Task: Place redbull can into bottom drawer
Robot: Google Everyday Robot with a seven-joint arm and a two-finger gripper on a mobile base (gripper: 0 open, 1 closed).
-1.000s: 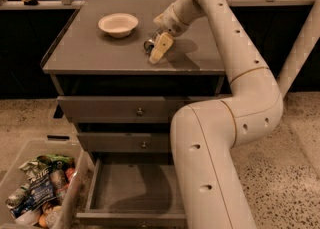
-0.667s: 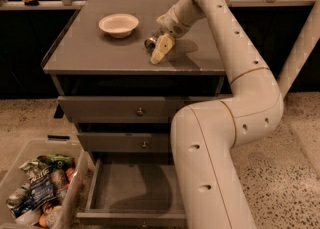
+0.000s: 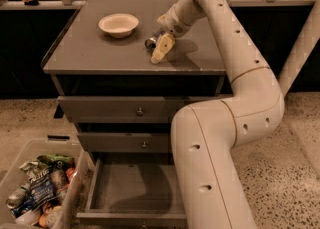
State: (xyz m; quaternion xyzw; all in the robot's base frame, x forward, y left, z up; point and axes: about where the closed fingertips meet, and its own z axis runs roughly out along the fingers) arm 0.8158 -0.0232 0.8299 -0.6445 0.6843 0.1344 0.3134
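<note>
Grey cabinet top point(image 3: 90, 53) has 1 white bowl point(image 3: 118, 24) and 1 redbull can point(image 3: 149, 42), sitting at 4 o'clock from the bowl, with just a silvery round end showing. 1 gripper point(image 3: 157, 52) is right against the can, can't tell if it's clamped or loose. Of 3 drawers point(image 3: 115, 108), the bottom drawer point(image 3: 135, 193) is pulled open, with 1 wrapper bin point(image 3: 37, 193) at its 9 o'clock.

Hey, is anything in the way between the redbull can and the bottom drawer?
Nothing visible is. The redbull can sits on the cabinet top, right at the gripper. The bottom drawer is pulled open below, though the robot's own arm hides its right side. The bowl stands left of the can.
</note>
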